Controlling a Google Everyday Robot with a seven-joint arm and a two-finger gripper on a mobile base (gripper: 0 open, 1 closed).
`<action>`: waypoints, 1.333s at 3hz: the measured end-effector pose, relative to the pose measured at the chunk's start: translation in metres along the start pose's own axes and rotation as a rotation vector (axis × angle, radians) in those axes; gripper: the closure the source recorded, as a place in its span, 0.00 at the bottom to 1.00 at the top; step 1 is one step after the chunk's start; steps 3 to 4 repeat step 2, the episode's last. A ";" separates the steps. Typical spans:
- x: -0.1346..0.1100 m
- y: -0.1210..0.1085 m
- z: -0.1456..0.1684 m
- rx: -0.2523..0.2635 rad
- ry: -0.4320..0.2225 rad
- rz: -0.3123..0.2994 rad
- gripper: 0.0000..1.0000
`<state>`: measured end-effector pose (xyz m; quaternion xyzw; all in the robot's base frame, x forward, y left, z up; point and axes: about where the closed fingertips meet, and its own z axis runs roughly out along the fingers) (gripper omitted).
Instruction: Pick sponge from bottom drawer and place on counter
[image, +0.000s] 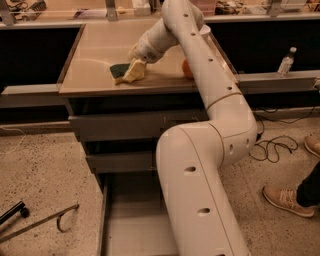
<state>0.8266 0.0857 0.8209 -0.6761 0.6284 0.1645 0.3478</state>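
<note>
My gripper sits low on the counter, touching the sponge, which lies there as the task wants; I cannot tell whether its grip holds. The bottom drawer stands open below.

One sponge and one orange ball are counted on the single table. One claw is seen at the sponge's one o'clock. Three drawers are counted, the bottom drawer included. One bottle and two shoes are seen.
</note>
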 end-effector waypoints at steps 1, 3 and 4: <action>0.000 0.000 0.000 0.000 0.000 0.000 0.00; 0.000 0.000 0.000 0.000 0.000 0.000 0.00; 0.000 0.000 0.000 0.000 0.000 0.000 0.00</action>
